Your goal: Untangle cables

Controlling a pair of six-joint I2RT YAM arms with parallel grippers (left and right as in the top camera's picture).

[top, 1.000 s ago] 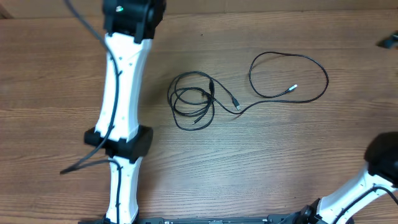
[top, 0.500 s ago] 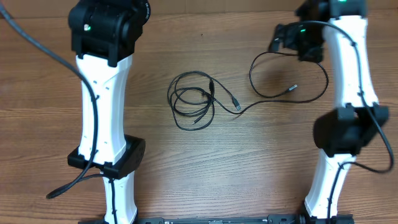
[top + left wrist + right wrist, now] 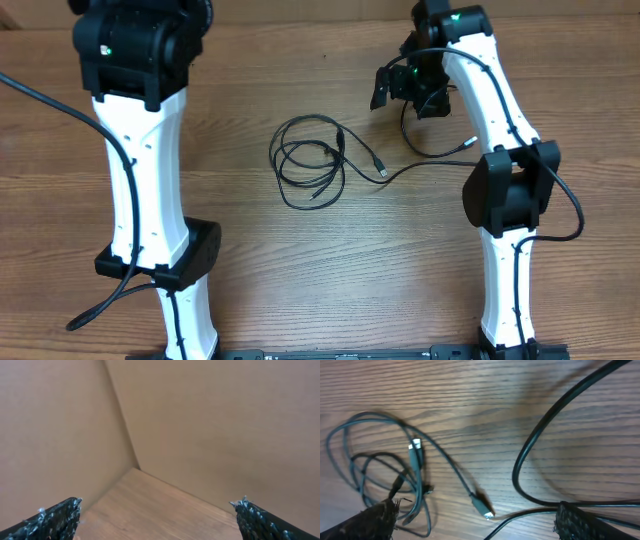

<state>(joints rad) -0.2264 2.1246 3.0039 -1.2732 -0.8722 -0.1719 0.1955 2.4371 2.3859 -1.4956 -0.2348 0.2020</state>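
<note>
Brown wood-grain table [image 3: 330, 260] w/ the thin black cables on it, both lying flat, nothing lifted. The coiled black bundle [image 3: 308, 165] sits abt dead centre of the overhead frame. It's a few overlapping loops, w/ a tail running off to the right that ends in a small dark plug [image 3: 380, 166].

2nd one, the looped black cord [image 3: 430, 155], is right of centre, and a good chunk of its loop is hidden behind the white right arm [image 3: 500, 110]. One strand of it runs up to just beside that plug. Can't tell if the two are actually knotted there or just lying close.

Right gripper [image 3: 477, 520] is over the upper left part of the loop, upper right-centre in overhead. On its wrist cam the fingertips sit in the bottom corners, spread wide w/ only table & cable between them, so it's gaping and holding nothing. Same view has the bundle at left, the plug at bottom centre and the cord's curve at right.

White left arm [image 3: 140, 170] runs up the left side of overhead, well apart from the cables. Left gripper [image 3: 157, 510] is likewise spread wide, fingertips in the bottom corners, gripping nothing. Its cam only sees tan flat walls [image 3: 210, 435] meeting in a corner, plus a strip of wood below.
</note>
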